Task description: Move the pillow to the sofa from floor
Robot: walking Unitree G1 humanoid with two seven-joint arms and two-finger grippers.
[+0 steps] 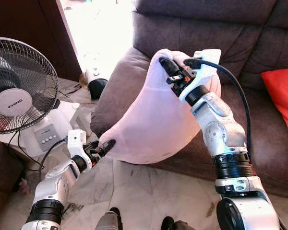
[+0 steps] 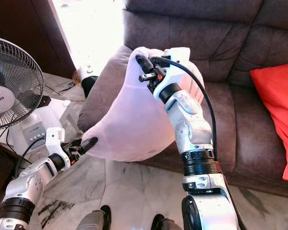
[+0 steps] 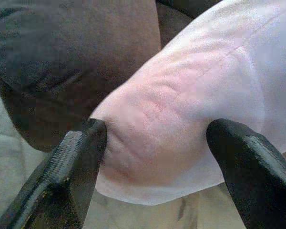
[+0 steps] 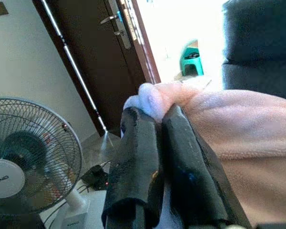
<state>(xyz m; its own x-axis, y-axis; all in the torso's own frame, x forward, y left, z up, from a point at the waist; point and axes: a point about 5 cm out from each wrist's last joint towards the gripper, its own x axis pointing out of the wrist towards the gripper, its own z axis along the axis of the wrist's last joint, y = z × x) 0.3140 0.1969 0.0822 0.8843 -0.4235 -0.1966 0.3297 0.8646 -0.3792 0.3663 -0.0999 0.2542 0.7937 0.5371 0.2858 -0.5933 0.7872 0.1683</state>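
Against the front of the dark brown suede-like sofa, the soft pale-pink fleece pillow hung between my two arms, its long axis slanting from a low corner near the marble-patterned floor up to a high corner level with the seat cushion. My right gripper had its two black fingers pinched tight on a bunched tuft of that upper corner, so the fabric puckered between them. My left gripper sat at the lower corner with its fingers spread apart on either side of the rounded, wrinkled fleece, gripping it between them.

The pillow leaned on the sofa's left armrest and seat edge, off the floor but not yet lying on the cushion. The seat lay ahead and to the right of both grippers, so I judged the right arm, the nearer one, had to carry the high corner over the seat. A bright red cushion rested further right on the sofa, and a white standing fan stood to my left.
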